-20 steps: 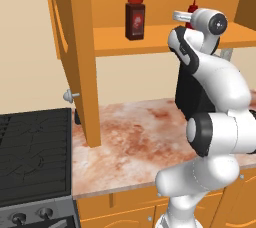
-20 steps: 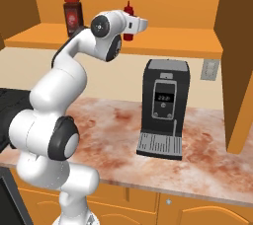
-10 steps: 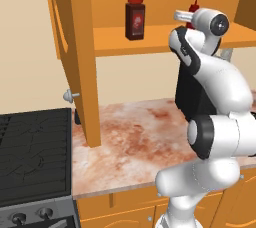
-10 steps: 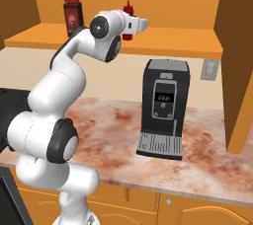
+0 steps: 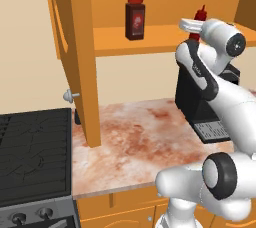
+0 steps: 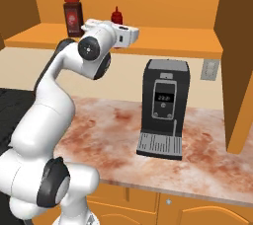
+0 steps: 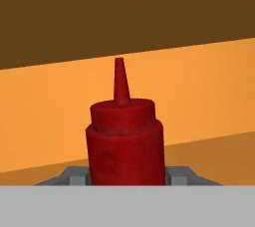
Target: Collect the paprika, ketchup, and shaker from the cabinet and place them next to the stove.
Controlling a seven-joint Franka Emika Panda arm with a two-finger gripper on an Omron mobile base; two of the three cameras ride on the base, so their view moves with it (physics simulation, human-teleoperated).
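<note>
**Gripper closed on the ketchup, up at the cabinet shelf**

I have the gripper (image 7: 127,178) reached into the cabinet (image 5: 80,57), and in the hand view its two fingers sit tight against either side of the ketchup (image 7: 124,141), so I read it as clamped on the bottle. The ketchup (image 5: 199,19) is being drawn out toward the shelf's front edge, its nozzle showing just above the hand.

My count on the shelf: one ketchup bottle and one paprika (image 5: 135,18) jar, the paprika standing upright and untouched, well to the left of the ketchup. From the right base view the paprika (image 6: 72,16) sits behind the arm's elbow.

Below, I count one coffee machine (image 6: 163,108) on the marbled counter (image 5: 135,147), and one stove (image 5: 32,162) at the counter's left end. I cannot pick out the shaker.
</note>
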